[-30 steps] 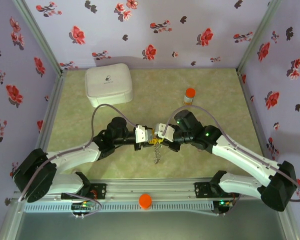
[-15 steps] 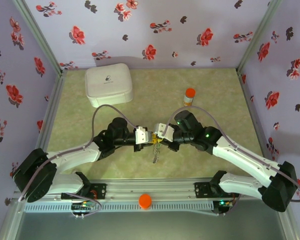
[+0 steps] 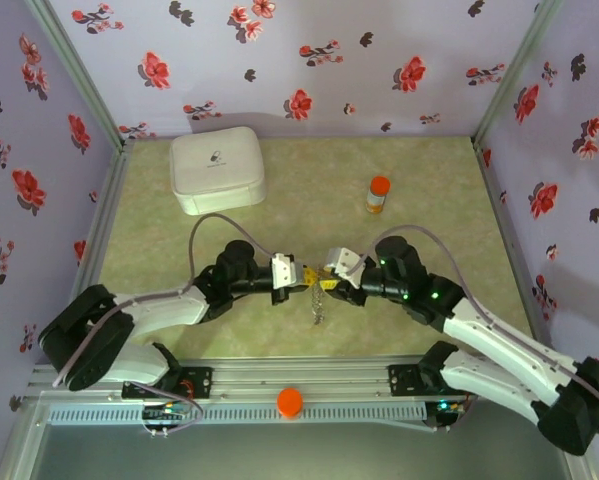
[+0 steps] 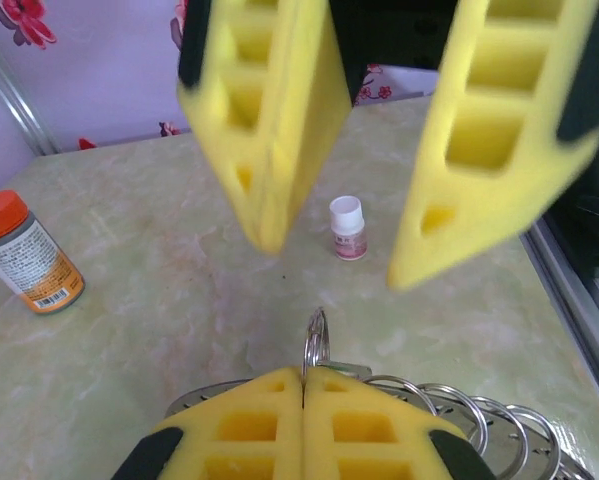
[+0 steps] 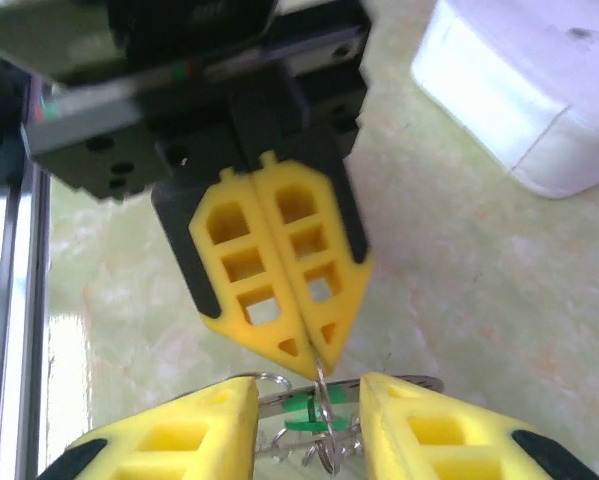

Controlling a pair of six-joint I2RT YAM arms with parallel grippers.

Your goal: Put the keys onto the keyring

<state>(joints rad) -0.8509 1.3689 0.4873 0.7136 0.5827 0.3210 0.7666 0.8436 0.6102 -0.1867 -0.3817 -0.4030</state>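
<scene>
Keyring (image 4: 317, 340) | left pincer (image 4: 302, 374) clamped on it | right pincer (image 5: 309, 386) parted

Lilac walls (image 3: 309, 60) on three sides, red and dark flower print. Grey metal posts (image 3: 79, 75) at rear corners. Pale green marbled tabletop (image 3: 309, 180), soft even light. Slotted metal rail (image 3: 239, 380) along near edge

We've got a pale green marbled tabletop (image 3: 429, 190). A white rounded-square plastic case (image 3: 217, 169) lies flat at far left. An orange-capped bottle with a printed label (image 3: 378, 194) stands upright at far right-centre, well apart from the case. In the left wrist view a small white-capped vial (image 4: 347, 228) stands upright, apart from the bottle.
</scene>
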